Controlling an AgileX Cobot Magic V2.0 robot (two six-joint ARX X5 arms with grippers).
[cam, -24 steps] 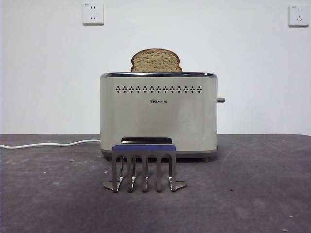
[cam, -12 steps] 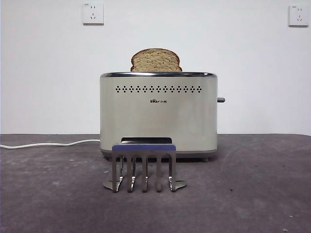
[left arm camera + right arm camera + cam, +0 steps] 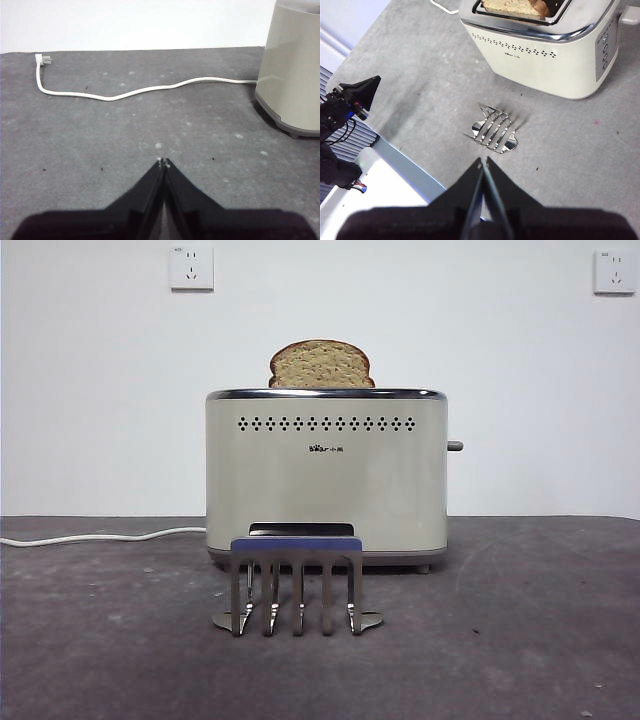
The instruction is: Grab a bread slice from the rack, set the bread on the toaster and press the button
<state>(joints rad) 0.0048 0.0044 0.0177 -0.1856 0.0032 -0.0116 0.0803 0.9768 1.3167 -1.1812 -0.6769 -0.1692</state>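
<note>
The slice of bread (image 3: 321, 365) stands upright in the slot of the cream toaster (image 3: 326, 475), its domed top sticking out; it also shows from above in the right wrist view (image 3: 516, 6). The silver rack (image 3: 297, 585) with its blue top bar stands empty in front of the toaster, and in the right wrist view (image 3: 492, 128). The toaster's lever (image 3: 455, 446) juts from its right side. My left gripper (image 3: 163, 162) is shut and empty, low over the table left of the toaster (image 3: 292, 70). My right gripper (image 3: 483, 161) is shut and empty, high above the rack.
A white power cord (image 3: 135, 90) with its plug (image 3: 42, 60) lies unplugged on the grey table left of the toaster. Two wall sockets (image 3: 191, 268) sit on the white wall behind. The other arm (image 3: 350, 97) shows at the table's edge in the right wrist view.
</note>
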